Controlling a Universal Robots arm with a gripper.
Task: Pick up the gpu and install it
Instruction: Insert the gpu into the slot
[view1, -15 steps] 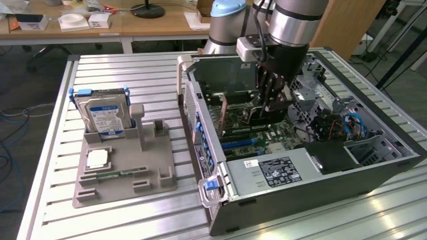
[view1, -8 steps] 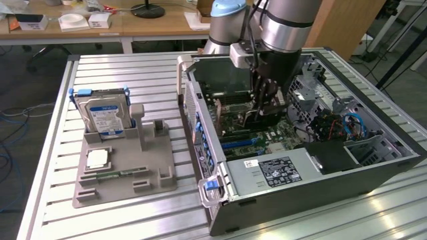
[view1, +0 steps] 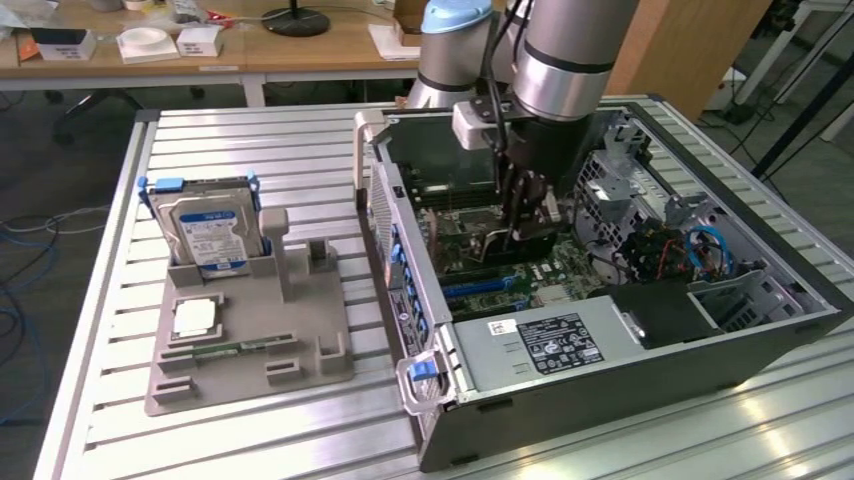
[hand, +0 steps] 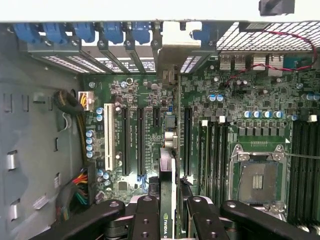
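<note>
My gripper reaches down into the open computer case, over the green motherboard. It is shut on the gpu, a thin black card held edge-on. In the wrist view both fingers clamp the gpu, whose edge runs from the gripper to its silvery bracket at the case's rear slot openings. The card stands over the black expansion slots; I cannot tell whether it is seated.
A grey fixture on the slatted table holds the silver hard drive with blue label, a green memory stick and a small white square part. Inside the case are a power supply, cables and the CPU socket.
</note>
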